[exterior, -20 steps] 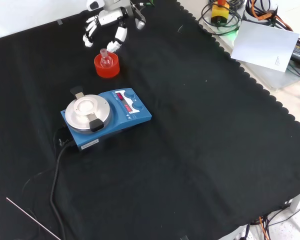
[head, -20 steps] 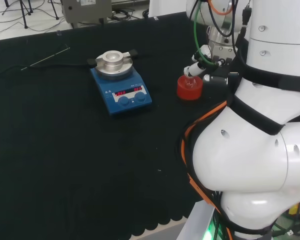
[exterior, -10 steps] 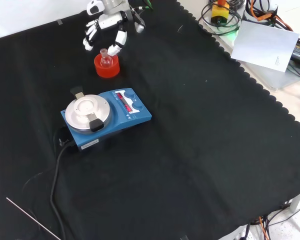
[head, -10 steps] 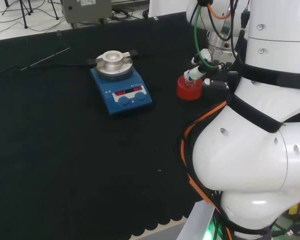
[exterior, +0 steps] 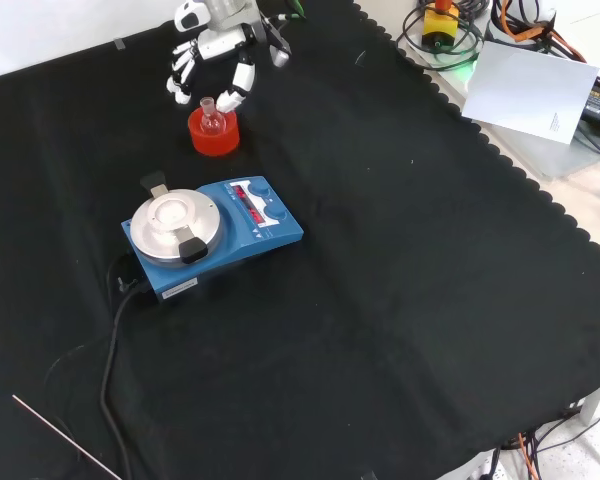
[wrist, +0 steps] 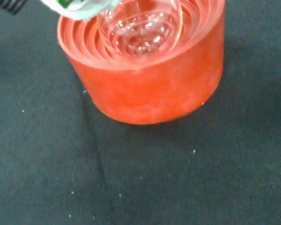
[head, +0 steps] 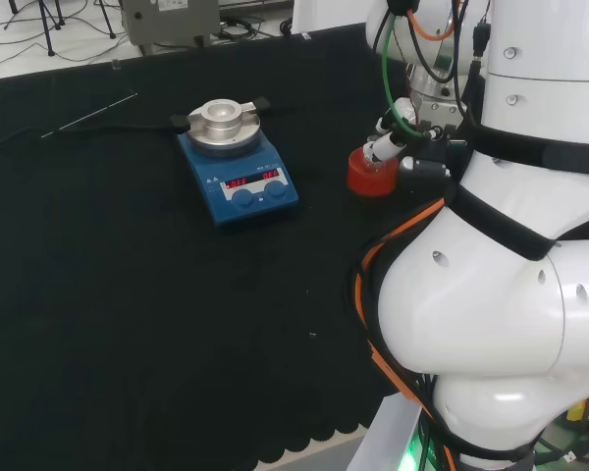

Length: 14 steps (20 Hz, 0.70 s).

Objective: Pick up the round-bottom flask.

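A small clear round-bottom flask [exterior: 211, 119] sits upright in a red ribbed ring stand [exterior: 213, 137] near the cloth's far edge in the front view. The hand [exterior: 218, 47] hovers just beyond it, open, with fingers [exterior: 181, 74] spread on one side and another digit [exterior: 242, 84] on the other, either side of the flask's neck; I cannot tell whether they touch it. In the head view the hand's fingers [head: 384, 146] hang over the stand [head: 370, 177]. Up close in the wrist view, the flask's bulb [wrist: 141, 27] rests inside the stand [wrist: 150, 84].
A blue hot-plate stirrer [exterior: 212, 228] with a round metal top stands nearer the front camera than the stand, its black cable [exterior: 112, 350] trailing toward the front edge. A thin rod [exterior: 65, 437] lies at the near left corner. The arm's white links [head: 510, 265] are at the head view's right.
The hand has shifted slightly closer over the flask's neck, its fingers still spread. The flask and its stand have not moved.
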Each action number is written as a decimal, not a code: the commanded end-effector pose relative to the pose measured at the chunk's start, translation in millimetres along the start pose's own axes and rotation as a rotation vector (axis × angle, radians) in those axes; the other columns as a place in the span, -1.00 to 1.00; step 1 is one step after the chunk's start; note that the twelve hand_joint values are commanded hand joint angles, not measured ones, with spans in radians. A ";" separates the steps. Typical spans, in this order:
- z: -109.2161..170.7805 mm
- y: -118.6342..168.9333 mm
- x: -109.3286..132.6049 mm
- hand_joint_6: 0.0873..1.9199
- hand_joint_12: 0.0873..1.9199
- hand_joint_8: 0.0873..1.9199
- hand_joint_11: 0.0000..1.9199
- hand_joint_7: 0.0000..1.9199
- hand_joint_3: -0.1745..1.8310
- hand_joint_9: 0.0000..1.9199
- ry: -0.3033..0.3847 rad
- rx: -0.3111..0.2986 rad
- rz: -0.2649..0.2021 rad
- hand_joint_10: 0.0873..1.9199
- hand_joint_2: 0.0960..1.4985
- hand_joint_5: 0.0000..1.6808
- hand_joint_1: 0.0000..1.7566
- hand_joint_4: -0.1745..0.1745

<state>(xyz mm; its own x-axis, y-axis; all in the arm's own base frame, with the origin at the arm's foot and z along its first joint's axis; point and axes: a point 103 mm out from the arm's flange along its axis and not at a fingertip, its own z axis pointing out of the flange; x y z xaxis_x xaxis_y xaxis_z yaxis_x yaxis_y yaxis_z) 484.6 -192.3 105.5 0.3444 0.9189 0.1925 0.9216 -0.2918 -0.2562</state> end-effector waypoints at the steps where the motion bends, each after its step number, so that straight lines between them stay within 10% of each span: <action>1: 4.0 1.3 -0.7 -0.99 0.17 -0.49 -1.00 -0.69 -0.17 -0.61 0.002 0.003 -0.006 -0.45 -0.21 -0.16 -0.03 -0.12; 14: 2.2 4.8 2.9 -0.90 0.18 -0.50 -1.00 -0.66 -0.15 -0.59 0.003 -0.010 -0.018 -0.46 -0.21 -0.08 -0.03 -0.11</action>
<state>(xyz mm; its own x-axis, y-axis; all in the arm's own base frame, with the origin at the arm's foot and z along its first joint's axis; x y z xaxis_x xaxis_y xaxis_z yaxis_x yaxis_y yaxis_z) 488.6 -191.1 101.9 0.3310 0.9229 0.1965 0.9275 -0.2800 -0.2476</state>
